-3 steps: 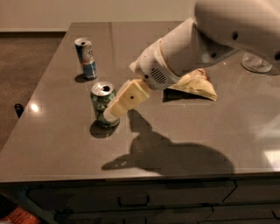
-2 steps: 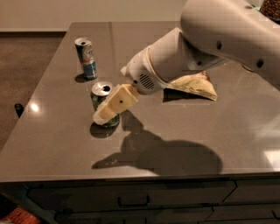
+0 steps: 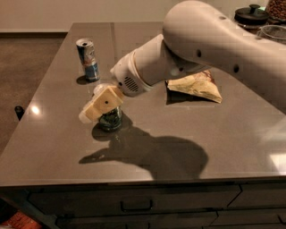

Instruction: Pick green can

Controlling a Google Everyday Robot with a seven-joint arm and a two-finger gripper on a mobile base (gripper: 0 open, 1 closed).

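The green can (image 3: 110, 120) stands upright on the grey table (image 3: 58, 134), left of centre. Only its dark green lower body shows; its top is hidden. My gripper (image 3: 101, 104) is right over the can, its cream-coloured finger covering the can's upper part. The white arm reaches in from the upper right.
A slimmer blue-and-silver can (image 3: 88, 59) stands upright behind the green can to the left. A tan snack bag (image 3: 195, 85) lies to the right, partly under the arm. Dark jars (image 3: 252, 13) stand at the far right corner. The table's left edge is near the cans.
The arm has moved left and lower. The gripper has gone from beside the green can to over its top, hiding the silver lid.
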